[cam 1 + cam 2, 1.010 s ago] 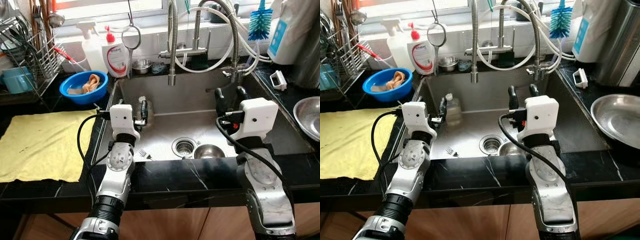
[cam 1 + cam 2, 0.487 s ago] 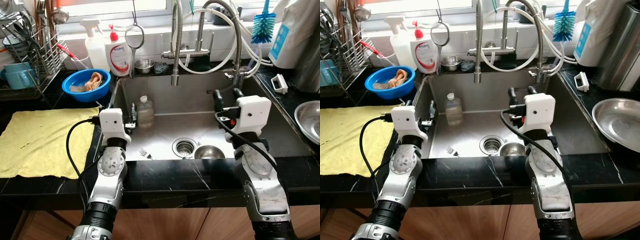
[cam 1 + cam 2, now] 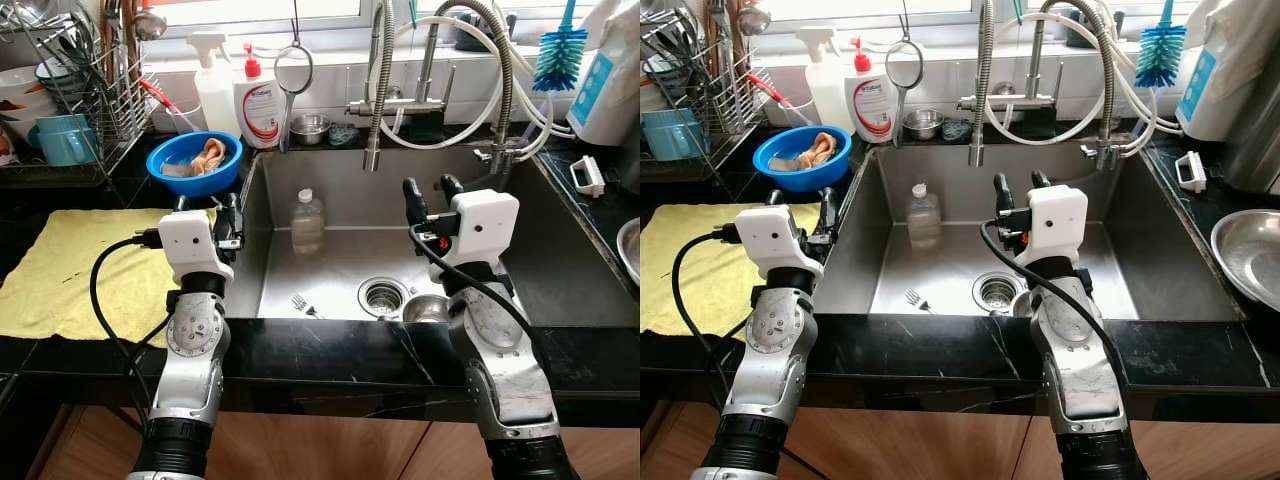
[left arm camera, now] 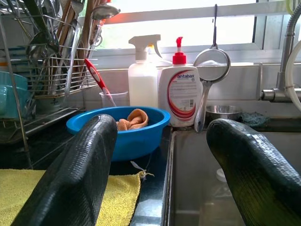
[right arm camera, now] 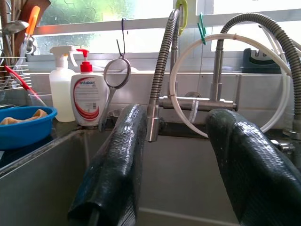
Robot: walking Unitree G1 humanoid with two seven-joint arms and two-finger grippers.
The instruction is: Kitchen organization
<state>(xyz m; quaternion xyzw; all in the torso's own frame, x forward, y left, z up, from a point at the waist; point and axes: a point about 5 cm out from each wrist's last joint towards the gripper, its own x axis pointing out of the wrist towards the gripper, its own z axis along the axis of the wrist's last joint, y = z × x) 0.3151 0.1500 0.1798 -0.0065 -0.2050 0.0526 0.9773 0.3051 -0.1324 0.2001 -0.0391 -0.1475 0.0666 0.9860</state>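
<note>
Left gripper (image 3: 207, 206) and right gripper (image 3: 428, 191) hover empty, fingers apart, the left at the sink's left edge, the right over the sink (image 3: 560, 290); bottle (image 3: 307, 221) inside.

Two silver, rounded metal arms end in boxy white plastic wrist housings. A black cable loops from each housing down along its forearm. The left tool (image 3: 208, 213) and the right tool (image 3: 431, 198) each carry two long, black, textured fingers (image 4: 89, 165). Black ribbed collars ring the lower forearms.

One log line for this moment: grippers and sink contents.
left gripper: open, over sink's left edge | right gripper: open, above sink | sink: bottle, fork, steel bowl
</note>
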